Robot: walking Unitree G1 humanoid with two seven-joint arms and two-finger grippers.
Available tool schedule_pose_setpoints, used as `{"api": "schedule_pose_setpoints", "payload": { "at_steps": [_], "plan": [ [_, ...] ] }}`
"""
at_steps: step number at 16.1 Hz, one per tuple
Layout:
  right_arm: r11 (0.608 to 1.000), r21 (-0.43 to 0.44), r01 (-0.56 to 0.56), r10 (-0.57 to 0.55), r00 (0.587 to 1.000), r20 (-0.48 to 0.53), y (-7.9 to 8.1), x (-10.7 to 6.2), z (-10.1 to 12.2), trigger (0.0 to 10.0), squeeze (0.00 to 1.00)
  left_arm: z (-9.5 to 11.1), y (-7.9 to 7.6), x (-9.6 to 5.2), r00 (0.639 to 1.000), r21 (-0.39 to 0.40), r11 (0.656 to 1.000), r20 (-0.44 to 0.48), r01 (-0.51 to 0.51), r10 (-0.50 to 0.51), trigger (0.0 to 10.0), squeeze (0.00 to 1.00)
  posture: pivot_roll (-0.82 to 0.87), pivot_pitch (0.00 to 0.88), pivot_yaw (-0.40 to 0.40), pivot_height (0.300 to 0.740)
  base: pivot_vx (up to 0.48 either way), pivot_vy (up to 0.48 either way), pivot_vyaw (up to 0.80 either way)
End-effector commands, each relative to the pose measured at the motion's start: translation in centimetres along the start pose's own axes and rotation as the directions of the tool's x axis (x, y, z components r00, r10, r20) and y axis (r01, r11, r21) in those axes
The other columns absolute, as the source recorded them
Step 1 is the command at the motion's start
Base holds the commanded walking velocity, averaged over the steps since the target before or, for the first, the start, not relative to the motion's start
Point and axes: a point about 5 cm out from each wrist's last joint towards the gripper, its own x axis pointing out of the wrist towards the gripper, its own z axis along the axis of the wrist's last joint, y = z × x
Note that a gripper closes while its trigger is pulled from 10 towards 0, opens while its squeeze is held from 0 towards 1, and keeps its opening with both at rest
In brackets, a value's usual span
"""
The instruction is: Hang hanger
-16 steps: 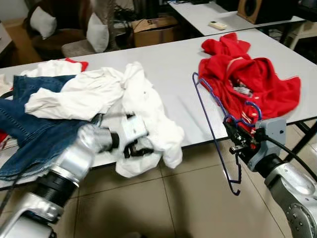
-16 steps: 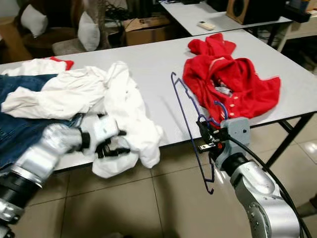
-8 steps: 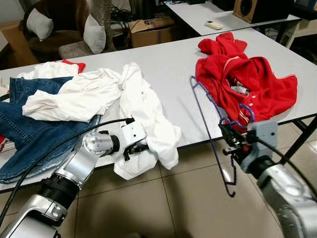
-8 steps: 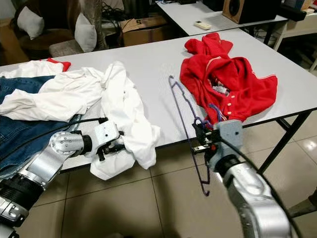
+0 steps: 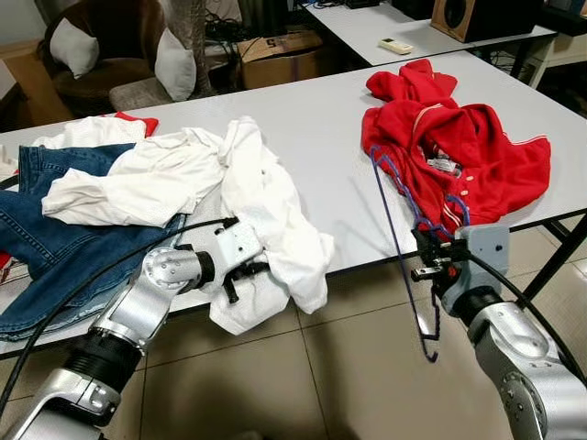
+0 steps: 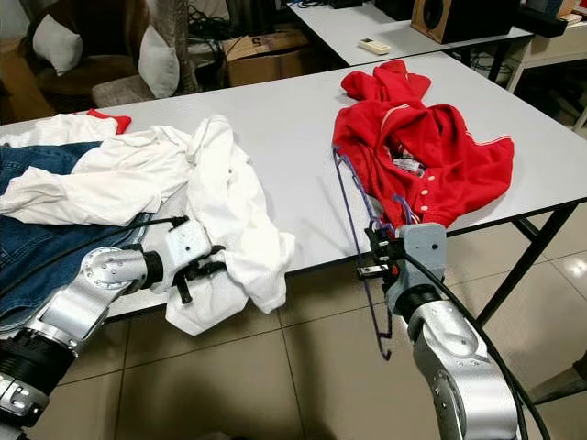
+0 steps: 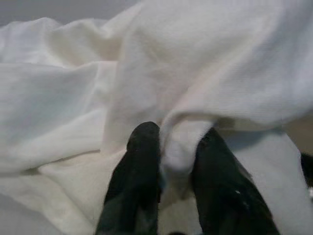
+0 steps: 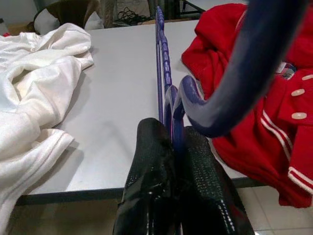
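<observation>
A thin blue hanger (image 5: 394, 243) stands upright at the table's front edge, its lower part hanging below the tabletop. My right gripper (image 5: 429, 261) is shut on it near its hook, just in front of the red garment (image 5: 459, 151). In the right wrist view the black fingers (image 8: 151, 161) pinch the blue hanger (image 8: 164, 83). My left gripper (image 5: 240, 275) is shut on a fold of the white shirt (image 5: 266, 206) that droops over the table's front edge. The left wrist view has white shirt cloth (image 7: 178, 152) squeezed between the two fingers (image 7: 139, 161).
Blue jeans (image 5: 46, 247) lie on the left of the grey table (image 5: 321, 119) under more white cloth. Behind it stand a cardboard box (image 5: 284, 55), a chair with pillows (image 5: 170, 64) and a second table with a remote (image 5: 397, 45). Tiled floor (image 5: 321, 385) lies below.
The hanger has turned more upright and edge-on, with its top closer to the red garment. My left gripper has shifted slightly left, still holding the white cloth.
</observation>
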Motion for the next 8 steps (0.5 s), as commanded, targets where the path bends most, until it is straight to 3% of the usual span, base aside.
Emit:
{"api": "schedule_pose_setpoints", "payload": {
  "at_steps": [1, 3, 4, 6, 7, 8],
  "plan": [
    [1.000, -0.003, -0.020, 0.021, 1.000, 0.017, 0.3, -0.2, 0.2, 10.0, 0.00, 0.1, 0.3, -0.4, 0.999, -0.060, 0.998, 0.022, -0.028, 0.029, 0.0, 0.00, -0.12, 0.000, 0.115, 0.740, 0.000, 0.000, 0.00],
    [0.999, -0.035, -0.038, 0.038, 0.999, 0.001, 0.5, 0.1, -0.1, 10.0, 0.00, 0.0, 0.2, -0.5, 0.999, -0.114, 0.993, 0.034, -0.034, 0.038, 0.0, 0.00, -0.13, 0.000, 0.108, 0.740, 0.000, 0.000, 0.00],
    [0.999, -0.018, -0.050, 0.050, 0.999, 0.014, 0.7, 0.1, 0.3, 10.0, 0.00, 0.5, 0.3, -0.6, 0.997, -0.210, 0.978, 0.076, -0.005, 0.022, 0.0, 0.00, -0.13, 0.000, 0.100, 0.740, 0.000, 0.000, 0.00],
    [0.997, -0.036, -0.064, 0.064, 0.998, 0.005, 0.7, 0.0, 0.1, 10.0, 0.00, 1.1, -0.2, -0.8, 0.988, -0.387, 0.913, 0.127, 0.129, -0.086, 0.0, 0.00, -0.13, 0.000, 0.094, 0.740, 0.000, 0.000, 0.00],
    [0.997, -0.032, -0.065, 0.065, 0.998, 0.005, 0.6, 0.0, 0.1, 10.0, 0.00, 2.2, -0.2, -1.0, 0.964, -0.471, 0.847, 0.212, 0.247, -0.163, 0.0, 0.00, -0.13, 0.000, 0.087, 0.740, 0.000, 0.000, 0.00],
    [0.997, -0.029, -0.065, 0.065, 0.998, 0.006, 0.6, 0.0, 0.1, 10.0, 0.00, 2.8, -0.2, -1.2, 0.947, -0.483, 0.822, 0.254, 0.302, -0.198, 0.0, 0.00, -0.13, 0.000, 0.084, 0.740, 0.000, 0.000, 0.00]
  ]
}}
